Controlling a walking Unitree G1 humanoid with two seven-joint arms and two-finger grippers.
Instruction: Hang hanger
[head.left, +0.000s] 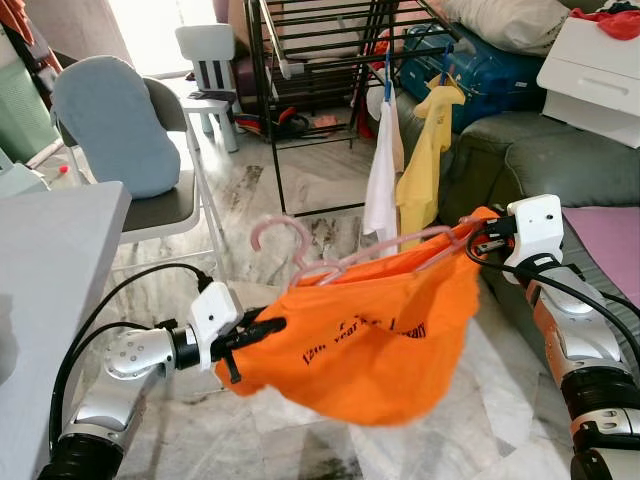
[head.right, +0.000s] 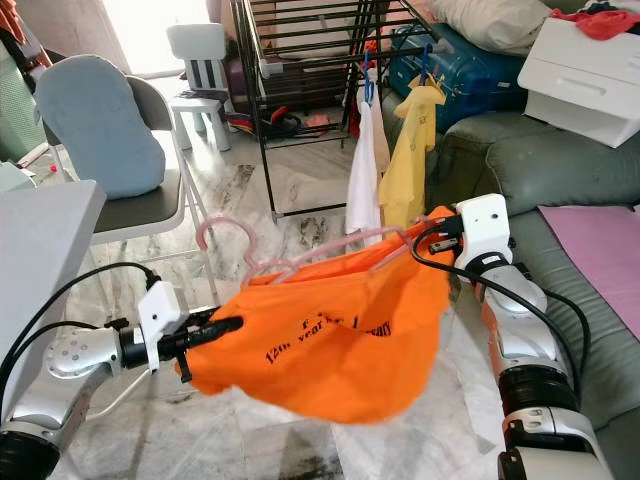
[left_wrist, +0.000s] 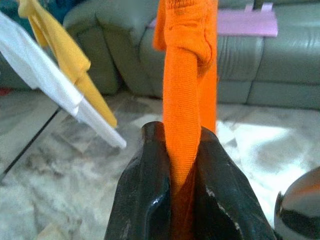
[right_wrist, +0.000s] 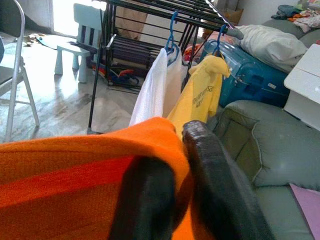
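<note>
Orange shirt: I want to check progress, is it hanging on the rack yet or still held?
Held: orange shirt on its pink hanger sags between left gripper and right gripper, short of the rack.

a: where is the shirt (head.left: 370, 330)?
b: it hangs between the left gripper (head.left: 262, 328) and the right gripper (head.left: 478, 238), with the hanger (head.left: 300, 262) on its top edge.
a: and behind it?
b: the rack (head.left: 320, 60), with two shirts (head.left: 410, 170) hanging. a chair (head.left: 150, 200) on the left, a sofa (head.left: 560, 165) on the right.

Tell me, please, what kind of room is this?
Probably a home living room used for drying laundry: a green sofa, a black drying rack with shirts hanging, and a chair on the marble floor.
</note>
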